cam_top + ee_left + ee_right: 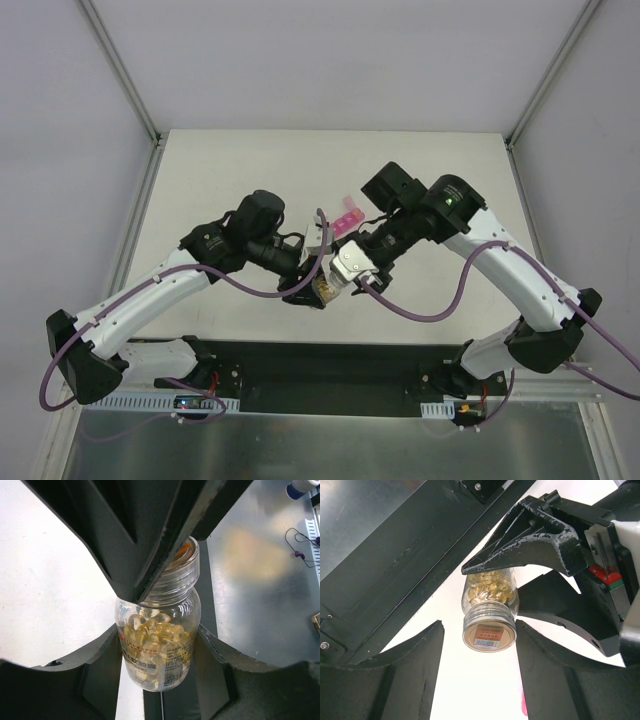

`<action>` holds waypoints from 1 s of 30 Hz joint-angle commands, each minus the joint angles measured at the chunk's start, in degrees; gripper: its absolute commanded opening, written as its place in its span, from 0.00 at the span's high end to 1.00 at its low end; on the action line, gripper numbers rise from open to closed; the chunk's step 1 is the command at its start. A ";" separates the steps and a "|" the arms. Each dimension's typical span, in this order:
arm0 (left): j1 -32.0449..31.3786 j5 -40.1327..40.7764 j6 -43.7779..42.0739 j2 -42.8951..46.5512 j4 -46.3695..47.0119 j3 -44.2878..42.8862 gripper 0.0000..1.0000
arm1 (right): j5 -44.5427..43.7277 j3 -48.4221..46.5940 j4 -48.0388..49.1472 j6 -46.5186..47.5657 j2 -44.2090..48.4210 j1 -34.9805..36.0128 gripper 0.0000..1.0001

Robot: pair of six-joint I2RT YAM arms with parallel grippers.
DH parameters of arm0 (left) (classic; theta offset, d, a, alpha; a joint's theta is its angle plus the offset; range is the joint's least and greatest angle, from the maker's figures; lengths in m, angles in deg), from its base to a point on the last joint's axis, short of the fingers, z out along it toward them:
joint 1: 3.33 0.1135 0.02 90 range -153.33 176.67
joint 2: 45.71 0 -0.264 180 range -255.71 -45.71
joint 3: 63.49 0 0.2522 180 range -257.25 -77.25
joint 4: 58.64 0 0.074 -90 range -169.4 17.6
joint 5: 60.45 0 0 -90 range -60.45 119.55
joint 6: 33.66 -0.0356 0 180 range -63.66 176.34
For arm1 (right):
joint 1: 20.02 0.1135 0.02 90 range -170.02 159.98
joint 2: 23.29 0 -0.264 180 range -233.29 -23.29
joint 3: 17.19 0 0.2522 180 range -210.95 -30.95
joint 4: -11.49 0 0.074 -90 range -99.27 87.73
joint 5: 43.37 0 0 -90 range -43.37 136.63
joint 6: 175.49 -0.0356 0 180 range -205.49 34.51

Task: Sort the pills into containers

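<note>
Your left hand [156,632] grips the bottle [159,655] of pills [489,586]; its capped neck points into your right hand [479,630], spread open.

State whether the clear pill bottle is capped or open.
Capped: the right wrist view shows a ridged cap with a label closing the bottle.

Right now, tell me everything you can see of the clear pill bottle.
The clear bottle is small, of glass or clear plastic. It holds many amber pills and has a printed label on its body and a threaded neck. A disc with an orange patch and a barcode covers the mouth; I cannot tell if it is a seal or a cap. The bottle is held in the air. The left hand clamps its body, mouth toward the right hand, which is open around the neck with a gap on one side.
</note>
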State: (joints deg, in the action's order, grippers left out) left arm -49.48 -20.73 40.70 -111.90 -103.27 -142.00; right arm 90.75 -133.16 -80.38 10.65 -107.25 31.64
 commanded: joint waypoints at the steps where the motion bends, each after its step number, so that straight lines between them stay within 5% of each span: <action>1: -0.61 3.52 -0.01 0.72 5.82 0.68 0.88 | 1.41 -1.50 -9.88 -3.67 0.73 0.64 0.37; 30: -1.05 3.52 0.70 0.10 9.87 1.65 0.88 | 0.97 -1.23 -0.82 -10.79 0.38 -1.47 0.26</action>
State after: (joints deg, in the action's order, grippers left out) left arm -49.50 -16.40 40.90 -111.75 -97.54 -140.10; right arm 89.53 -133.71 -79.48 1.73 -106.34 30.33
